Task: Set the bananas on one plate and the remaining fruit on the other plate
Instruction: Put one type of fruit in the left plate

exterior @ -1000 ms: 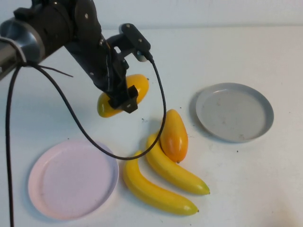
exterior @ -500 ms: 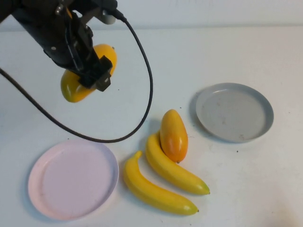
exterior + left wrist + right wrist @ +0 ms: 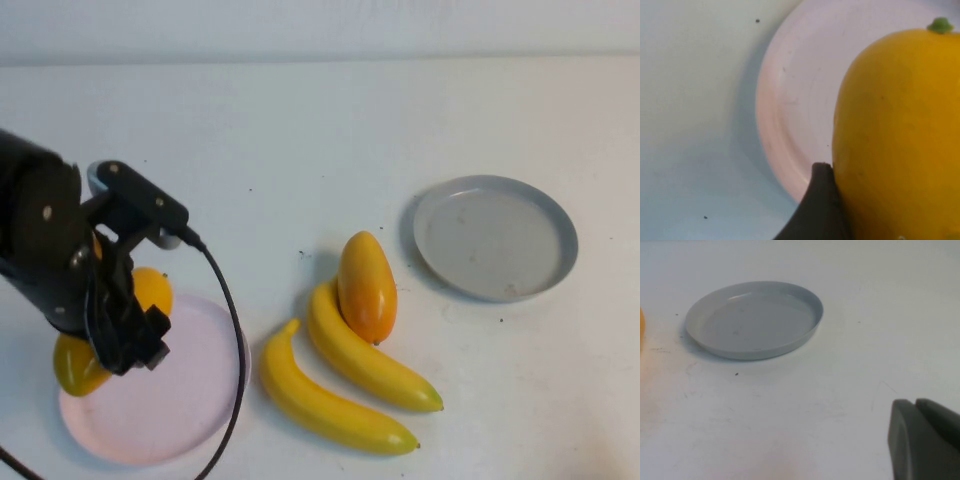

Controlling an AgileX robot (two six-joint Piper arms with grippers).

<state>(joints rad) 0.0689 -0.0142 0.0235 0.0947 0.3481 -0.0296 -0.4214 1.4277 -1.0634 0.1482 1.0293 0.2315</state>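
Note:
My left gripper [image 3: 122, 335] is shut on one mango-like fruit [image 3: 150, 288] and holds it over the left part of the pale pink plate [image 3: 195, 400] at the front left. In the left wrist view the fruit [image 3: 895, 135] fills the picture beside one dark fingertip [image 3: 821, 200], with the pink plate [image 3: 800, 90] close beneath. The second mango-like fruit [image 3: 367, 285] leans on one of two bananas [image 3: 365, 360] [image 3: 330, 405] mid-table. The grey plate [image 3: 495, 237] stands empty at the right. My right gripper [image 3: 916, 404] is shut, empty, near the grey plate [image 3: 755, 320]; it is out of the high view.
The left arm's black cable [image 3: 232, 340] hangs across the pink plate's right rim toward the table's front edge. White table [image 3: 330, 140] lies bare behind the fruit.
My left arm has carried the mango-like fruit from above the table's back left forward to the pink plate. The other fruit and the plates have not moved.

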